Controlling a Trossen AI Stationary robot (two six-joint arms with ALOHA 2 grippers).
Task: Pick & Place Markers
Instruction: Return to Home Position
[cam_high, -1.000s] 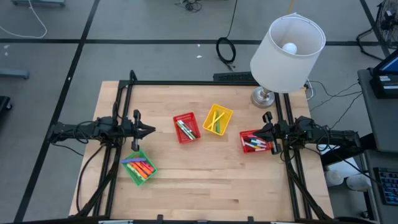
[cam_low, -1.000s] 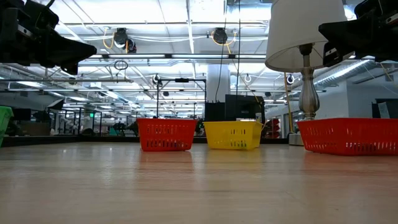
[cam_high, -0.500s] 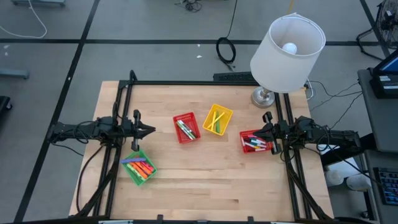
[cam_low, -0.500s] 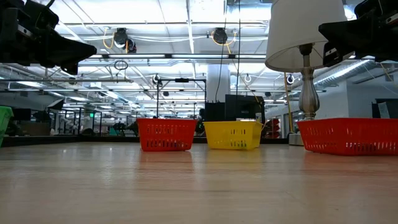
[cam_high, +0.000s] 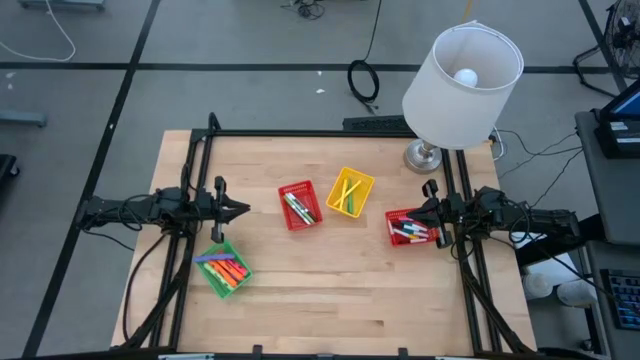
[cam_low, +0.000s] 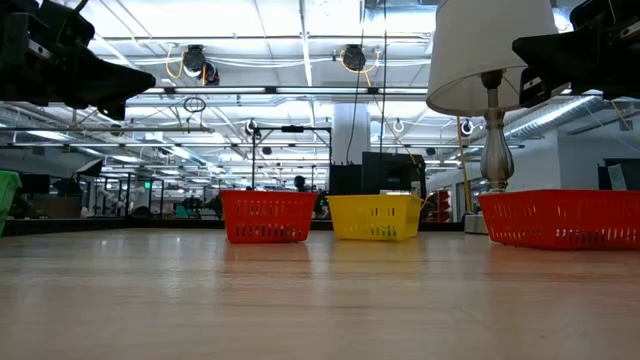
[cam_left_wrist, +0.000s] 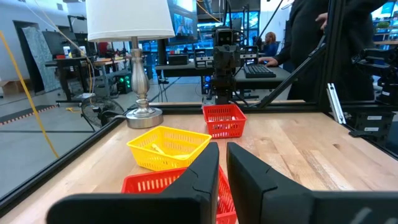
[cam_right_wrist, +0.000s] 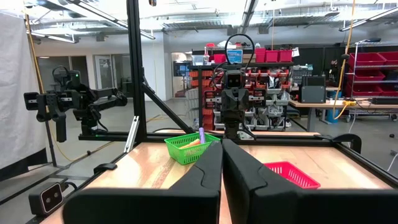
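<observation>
Nothing has shifted over the last second: both arms and all four baskets sit exactly as they did. That stillness suggests the arms are already parked at their resting pose and are not travelling.

The left gripper (cam_high: 240, 209) hangs above the left side of the table (cam_high: 330, 300), pointing inward over bare wood, just beyond the green basket (cam_high: 211, 285). In its own wrist view the fingers (cam_left_wrist: 200, 163) are drawn together with only a thin slit between them, and nothing is held there. The right gripper (cam_high: 424, 213) hangs at the right side, over the far edge of the right red basket (cam_high: 392, 217). Its fingers (cam_right_wrist: 208, 163) are pressed nearly flat against each other and are likewise empty.

The markers (cam_high: 229, 268) all appear to lie inside baskets:
- A bright orange, pink and purple bunch is in the green basket at the near left.
- Several are in the red basket in the middle (cam_high: 286, 190).
- A few yellow and green ones are in the yellow basket (cam_high: 359, 175) just right of that.
- More are in the right red basket.

From above, no loose marker shows on the wood. A lamp (cam_high: 462, 75) stands at the far right corner, clear of both arms.

With every marker seemingly binned and both pincers empty, the sorting looks finished. Only the return to rest remains, and that too looks as good as done.
</observation>
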